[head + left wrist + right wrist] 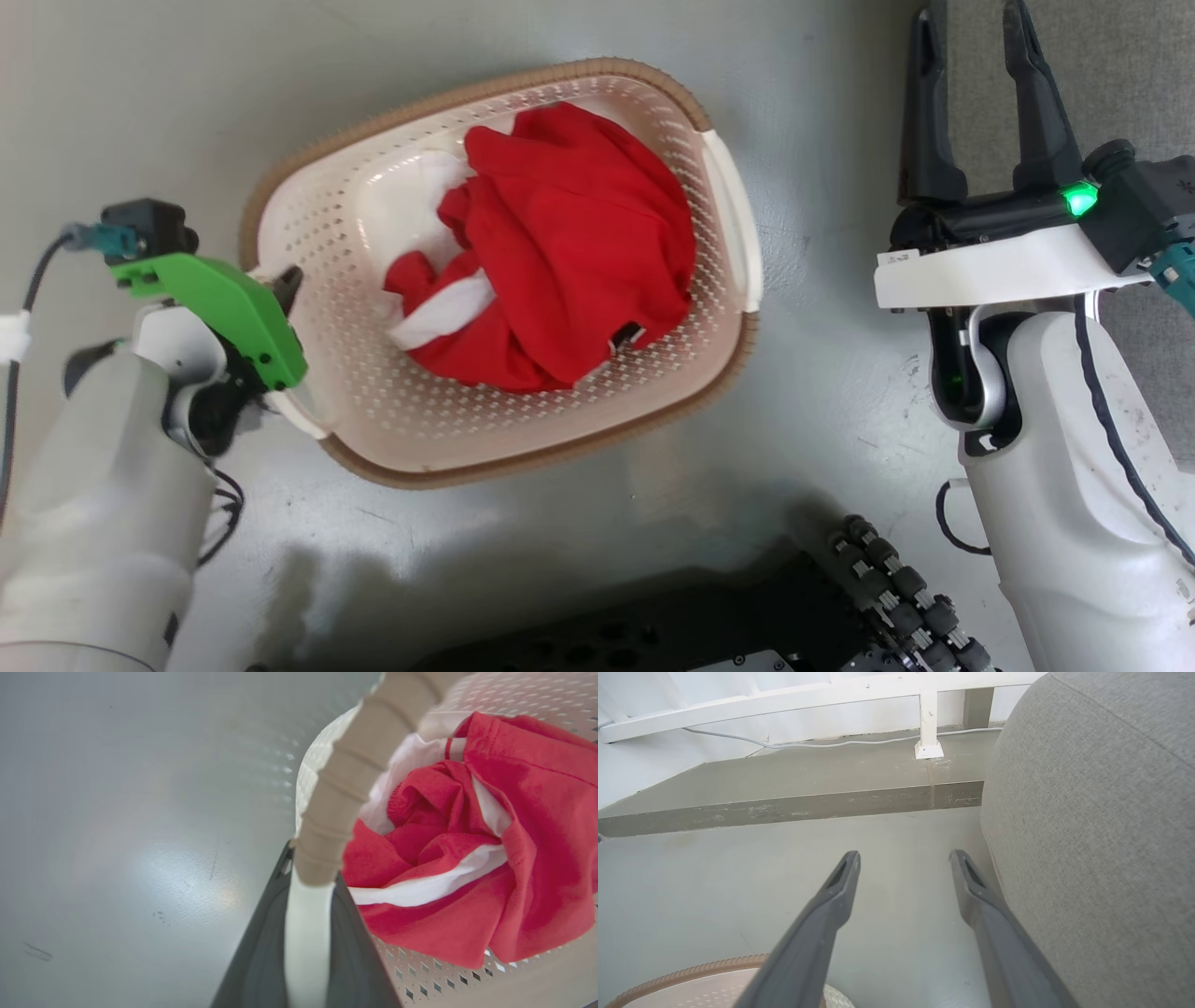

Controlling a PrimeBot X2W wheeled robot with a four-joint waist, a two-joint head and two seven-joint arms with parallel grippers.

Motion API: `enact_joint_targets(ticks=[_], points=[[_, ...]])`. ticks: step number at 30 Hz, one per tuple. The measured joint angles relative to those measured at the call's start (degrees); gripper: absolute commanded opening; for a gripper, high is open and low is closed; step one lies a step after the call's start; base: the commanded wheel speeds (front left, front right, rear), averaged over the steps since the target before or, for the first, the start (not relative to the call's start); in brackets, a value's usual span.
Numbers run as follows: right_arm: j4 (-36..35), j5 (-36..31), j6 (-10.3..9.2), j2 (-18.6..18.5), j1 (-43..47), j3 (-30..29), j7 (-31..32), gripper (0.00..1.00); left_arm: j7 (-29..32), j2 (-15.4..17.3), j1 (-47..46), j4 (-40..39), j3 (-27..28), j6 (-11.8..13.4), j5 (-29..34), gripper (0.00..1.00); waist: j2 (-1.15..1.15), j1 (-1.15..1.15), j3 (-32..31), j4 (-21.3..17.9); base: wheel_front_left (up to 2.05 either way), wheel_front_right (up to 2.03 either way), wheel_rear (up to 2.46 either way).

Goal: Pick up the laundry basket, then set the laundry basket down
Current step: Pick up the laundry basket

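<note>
Head view: laundry basket [401, 411] w/ red clothes [569, 252], over mid floor [822, 280] | left gripper [312, 891] clamped on its left handle [306, 952] | right gripper [971, 37] wide, empty, well apart | grasp done; off floor? can't tell; set-down pending

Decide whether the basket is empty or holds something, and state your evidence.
Not empty: crumpled red and white clothing lies inside the basket, covering much of its floor.
</note>
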Motion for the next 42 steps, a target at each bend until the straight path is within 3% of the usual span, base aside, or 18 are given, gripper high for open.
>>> enact_joint_targets(ticks=[12,31,32,33,42], points=[[0.43,3.58,0.02,0.13,-0.04,2.02,0.0,1.0,2.99,5.87,-4.29,0.38,-2.89,0.0,2.47,0.0,0.0,0.0,-0.88,-1.06,0.0,0.0,0.0],[0.64,4.11,-0.01,0.13,-0.02,2.07,0.0,1.0,5.86,5.77,-7.26,4.08,-2.65,0.18,-1.16,0.0,0.0,0.0,-0.7,-3.0,0.0,0.0,0.0],[0.69,4.1,-0.01,0.13,-0.02,2.08,0.0,1.0,5.86,5.76,-7.32,4.13,-2.68,0.18,-1.18,0.26,0.0,0.0,-0.69,-2.95,0.0,0.0,0.0],[0.74,4.1,-0.01,0.13,-0.02,2.08,0.0,1.0,5.81,5.63,-7.38,4.15,-2.64,0.16,-1.4,0.98,0.0,0.0,-0.69,-2.9,0.0,0.0,0.0],[1.49,3.82,-0.07,0.15,-0.02,1.3,-0.01,1.0,1.57,3.57,-8.71,1.91,-4.47,0.16,-2.68,1.0,0.0,0.0,-0.96,-1.99,0.0,0.0,0.0]])
